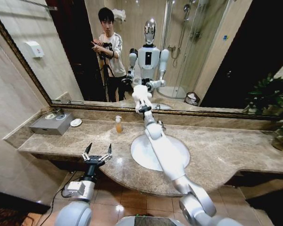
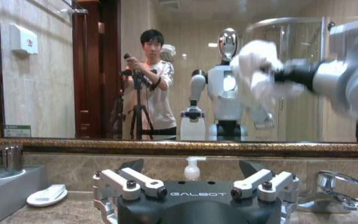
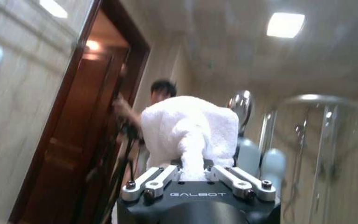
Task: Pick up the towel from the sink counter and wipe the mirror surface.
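one hand is working: the right hand (image 3: 197, 179), reached out over the basin (image 1: 146, 153) of the worktop (image 1: 217, 155), is clamped on the towel (image 3: 188, 130) and holds the bunched white cloth up at the mirror (image 1: 61, 47), low on the glass near its frame. the left hand (image 1: 96, 154) hovers with fingers apart above the worktop's front edge. to wipe well, the towel likely needs flat, steady pressure and overlapping strokes, with the metal fingers kept off the glass.

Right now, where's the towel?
The towel is bunched in the right hand, held up against the mirror above the tap, behind the basin.
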You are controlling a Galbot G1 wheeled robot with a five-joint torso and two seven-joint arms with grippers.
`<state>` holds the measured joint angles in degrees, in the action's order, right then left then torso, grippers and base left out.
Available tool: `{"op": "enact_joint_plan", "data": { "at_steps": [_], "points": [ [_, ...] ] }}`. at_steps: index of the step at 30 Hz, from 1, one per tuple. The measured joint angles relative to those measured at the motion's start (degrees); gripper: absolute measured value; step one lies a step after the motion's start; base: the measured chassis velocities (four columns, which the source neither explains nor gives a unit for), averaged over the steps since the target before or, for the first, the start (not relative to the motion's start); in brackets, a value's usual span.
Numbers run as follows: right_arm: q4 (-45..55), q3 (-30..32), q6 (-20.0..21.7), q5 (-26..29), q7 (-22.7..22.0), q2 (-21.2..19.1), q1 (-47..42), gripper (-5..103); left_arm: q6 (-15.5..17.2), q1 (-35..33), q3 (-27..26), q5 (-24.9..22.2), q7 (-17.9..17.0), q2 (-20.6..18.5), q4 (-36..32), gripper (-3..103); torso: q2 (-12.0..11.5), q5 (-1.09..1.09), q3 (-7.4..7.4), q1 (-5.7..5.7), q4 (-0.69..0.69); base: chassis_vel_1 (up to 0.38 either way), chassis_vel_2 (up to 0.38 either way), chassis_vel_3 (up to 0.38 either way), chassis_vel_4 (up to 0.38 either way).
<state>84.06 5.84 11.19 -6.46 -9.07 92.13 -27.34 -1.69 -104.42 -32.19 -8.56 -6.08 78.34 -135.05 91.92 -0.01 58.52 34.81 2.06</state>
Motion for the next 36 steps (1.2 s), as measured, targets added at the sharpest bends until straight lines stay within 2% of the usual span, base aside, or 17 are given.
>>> {"op": "enact_joint_plan", "data": {
  "at_steps": [4,7,11,17,29,36],
  "points": [
    [1.11,0.02,1.6,0.37,-0.07,0.0,2.39,13,0.0,0.0,0.0,0.0,0.0,0.0,0.0,100,0.0,0.0,-0.01,0.0,0.0,0.0,0.0,0.0,0.0],
    [-0.72,-0.02,1.33,0.27,-0.02,0.01,2.57,13,0.0,0.0,0.0,0.0,0.0,0.0,0.0,100,0.0,0.0,0.0,0.0,0.0,0.0,0.0,0.0,0.0],
    [-3.03,-0.2,-0.91,-0.51,0.59,0.0,-2.47,13,0.0,0.0,0.01,0.0,0.01,0.0,0.0,100,0.0,0.01,0.01,0.01,-0.02,0.0,0.0,0.0,0.0],
    [-4.48,-0.4,-2.59,-1.13,1.26,0.0,-5.53,13,0.0,0.0,0.0,0.0,0.0,0.0,0.0,100,0.0,0.01,0.01,0.0,-0.01,0.0,0.0,0.0,0.0],
    [2.67,0.13,2.04,1.84,0.57,-0.02,0.92,13,0.0,0.0,0.0,0.0,0.0,0.0,0.0,100,0.0,0.0,-0.01,0.0,0.0,0.0,0.0,0.0,0.0],
    [1.32,-0.07,0.8,0.78,1.15,-0.42,-3.81,13,0.0,0.0,0.0,0.0,0.0,0.0,0.0,100,0.0,0.01,0.0,0.0,-0.01,0.0,0.0,0.0,0.0]
  ]
}}
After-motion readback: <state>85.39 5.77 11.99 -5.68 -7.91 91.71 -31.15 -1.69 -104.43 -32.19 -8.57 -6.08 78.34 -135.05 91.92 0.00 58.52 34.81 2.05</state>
